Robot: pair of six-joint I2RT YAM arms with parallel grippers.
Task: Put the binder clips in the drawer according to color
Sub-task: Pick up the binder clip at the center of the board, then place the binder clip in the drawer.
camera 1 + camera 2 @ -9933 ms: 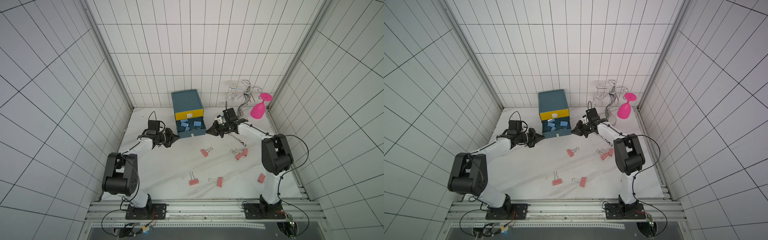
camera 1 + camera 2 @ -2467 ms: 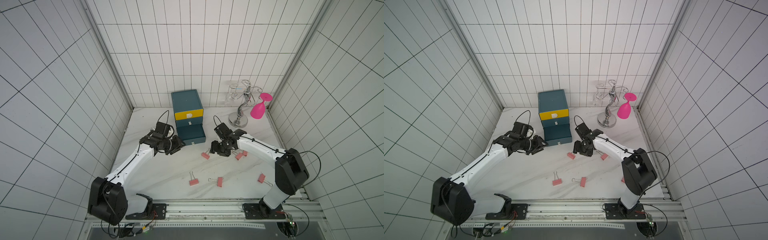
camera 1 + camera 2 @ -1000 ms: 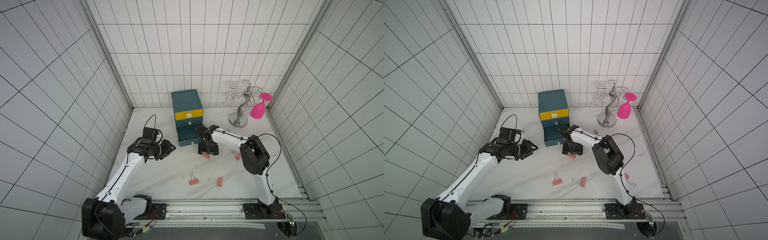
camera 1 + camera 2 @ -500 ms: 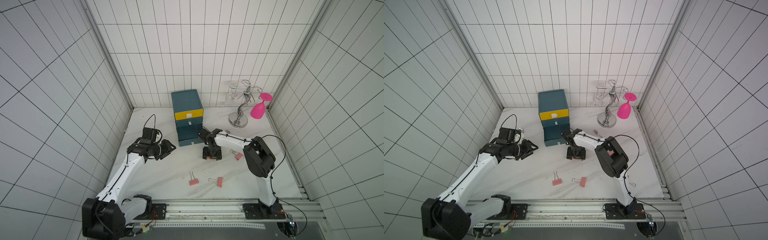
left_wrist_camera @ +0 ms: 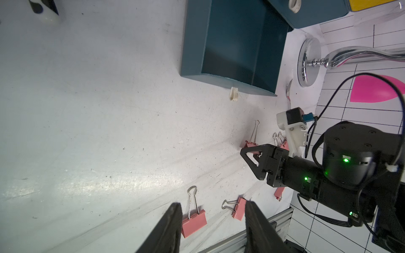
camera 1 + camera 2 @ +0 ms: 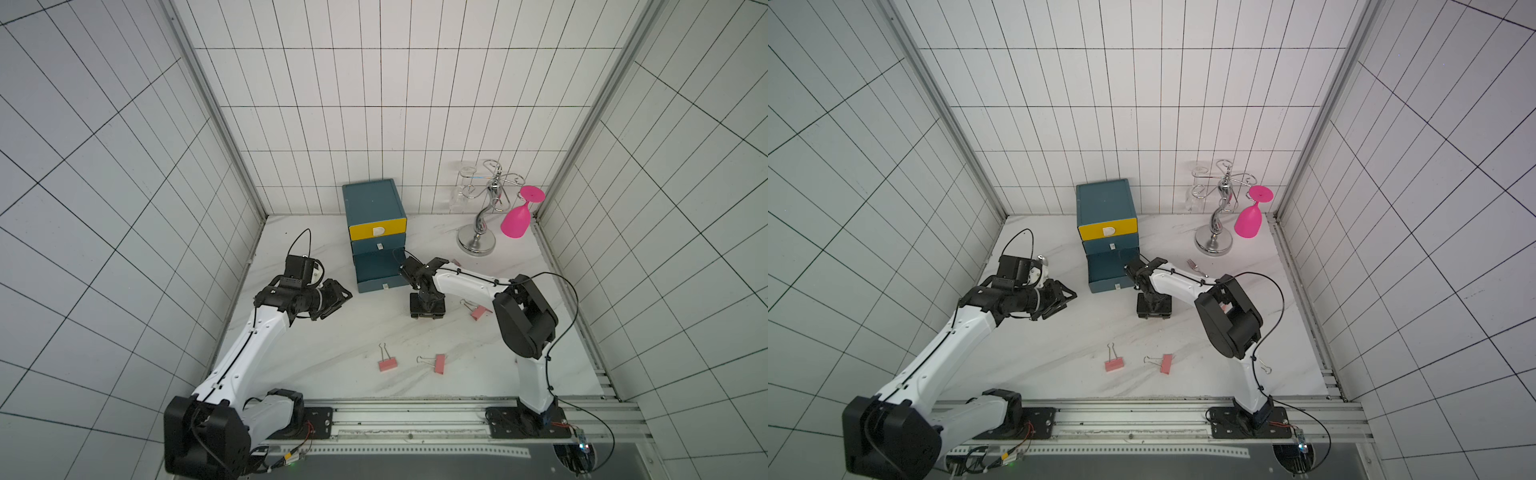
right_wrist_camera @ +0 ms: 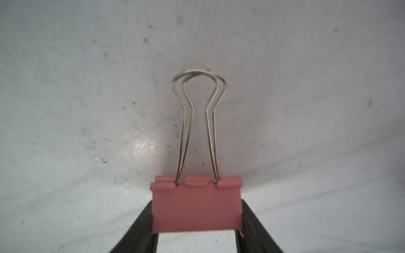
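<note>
Right end effector (image 7: pixel 197 221) clamps salmon-pink binder clip (image 7: pixel 196 203) by body; left end effector (image 5: pixel 212 210) hovers, jaws parted.

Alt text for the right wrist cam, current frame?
Close-up: a salmon-pink binder clip with silver wire loop handles on a scuffed white tabletop, its body gripped by the right claw, black fingers against both sides. The handles point away from the claw.

The left arm (image 6: pixel 249 345) and right arm (image 6: pixel 465 280) have white shells between black joint housings. A thin black cable (image 6: pixel 310 243) loops from each wrist. Green lights (image 5: pixel 345 160) dot the right wrist; its white camera mount (image 5: pixel 292 131) looks printed, perhaps. Fingers (image 5: pixel 168 230) are black wedges.
</note>
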